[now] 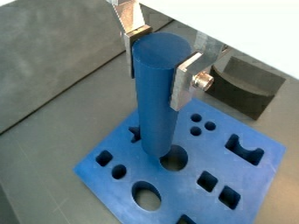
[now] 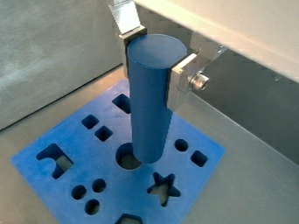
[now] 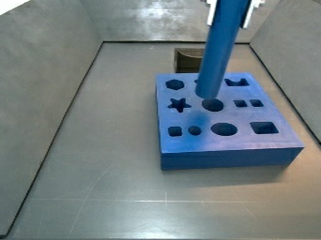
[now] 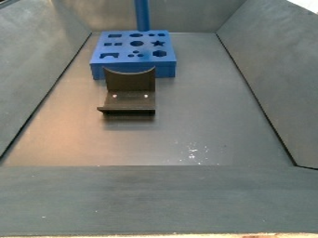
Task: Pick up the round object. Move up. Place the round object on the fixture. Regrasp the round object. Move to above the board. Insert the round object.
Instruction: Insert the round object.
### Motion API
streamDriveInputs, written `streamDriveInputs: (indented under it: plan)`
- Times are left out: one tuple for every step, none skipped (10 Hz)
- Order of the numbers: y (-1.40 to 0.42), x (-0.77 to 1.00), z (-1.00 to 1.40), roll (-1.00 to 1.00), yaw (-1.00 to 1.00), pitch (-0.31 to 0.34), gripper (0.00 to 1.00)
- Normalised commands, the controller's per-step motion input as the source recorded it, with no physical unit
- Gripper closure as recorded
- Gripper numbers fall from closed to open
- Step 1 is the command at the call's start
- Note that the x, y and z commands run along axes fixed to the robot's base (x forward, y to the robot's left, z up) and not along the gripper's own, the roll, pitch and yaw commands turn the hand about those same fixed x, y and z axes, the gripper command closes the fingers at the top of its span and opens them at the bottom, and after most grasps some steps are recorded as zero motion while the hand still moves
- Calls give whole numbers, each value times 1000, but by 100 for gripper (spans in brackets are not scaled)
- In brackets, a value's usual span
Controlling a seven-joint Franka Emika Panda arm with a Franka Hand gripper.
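Observation:
My gripper is shut on the top end of the round object, a long smooth blue peg held upright. The silver fingers clamp it on two sides in both wrist views. The peg hangs over the board, a thick blue slab with dark cut-outs. Its lower end is still in the air, near a round hole. In a side view the peg leans slightly over the board. The gripper is at the frame's edge.
The fixture, a dark block with a U-shaped notch, stands on the floor beside the board; it also shows in a wrist view and a side view. Grey walls enclose the floor on all sides.

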Motion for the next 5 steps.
streamDriveInputs:
  plan:
    - [14,1000,-260,137,0,11,100]
    - [0,834,-440,216,0,-109,100]
    - [-3,514,-306,149,-29,-209,100]
    - [0,377,-129,116,-9,-87,100]
    - [6,89,-26,11,0,-27,100]
